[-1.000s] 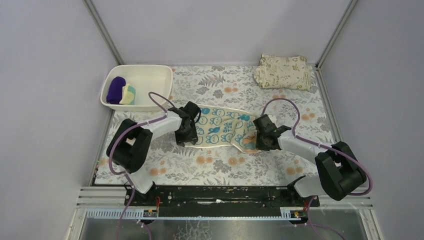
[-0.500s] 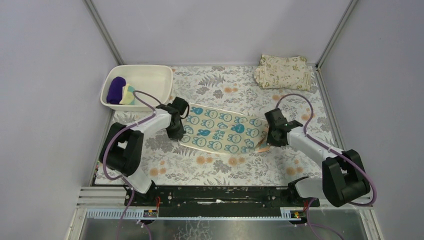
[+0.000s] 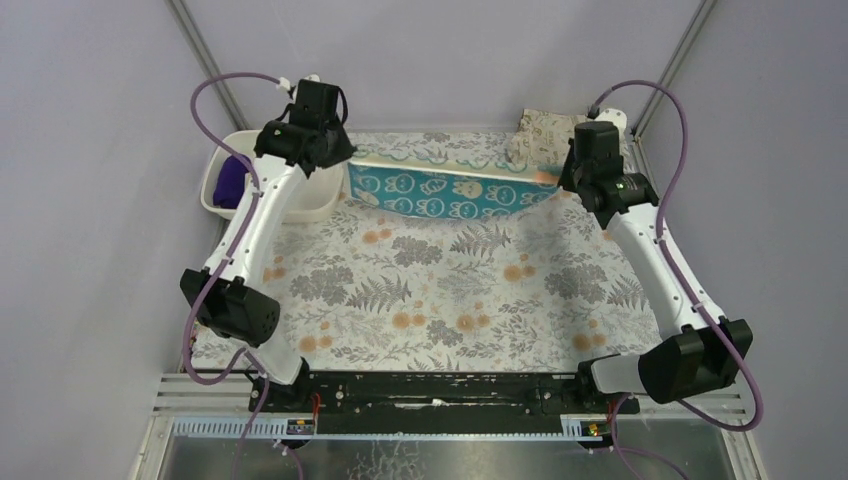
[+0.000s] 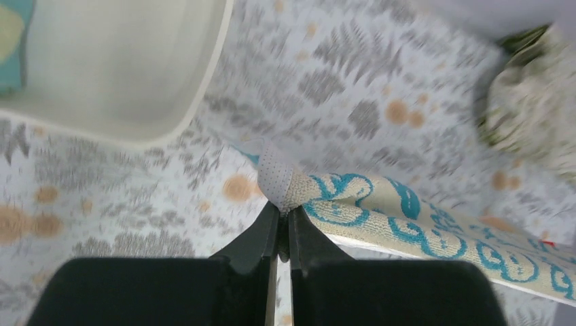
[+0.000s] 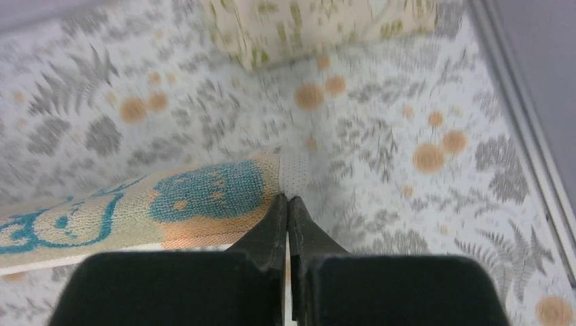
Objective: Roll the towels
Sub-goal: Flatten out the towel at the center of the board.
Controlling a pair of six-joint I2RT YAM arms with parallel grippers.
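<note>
**fern_fan:** The bunny towel (image 3: 450, 190) is looped terry. The top camera sees a teal face with pale bunny rings, while both wrist views show cream with teal prints. It hangs as a long, taut strip between the two arms at the far end of the worktop (image 3: 440, 290), which has a fern-and-orange-dot cover.

**grip_nerd:** Yep, and each end corner has a little white dotted patch. The left jaws are pressed together on one corner and the right jaws on the other, with no gap showing on either.

**fern_fan:** The left arm covers a lot of the smooth white tub (image 3: 322, 200), so only a purple towel (image 3: 232, 180) peeks out. The left wrist view also cuts off a teal-and-yellow scrap (image 4: 9, 41) lying in it.

**grip_nerd:** The beige leaf-print cloth (image 3: 535, 135) sits half behind the right arm, and it's blurry in the wrist views.
</note>
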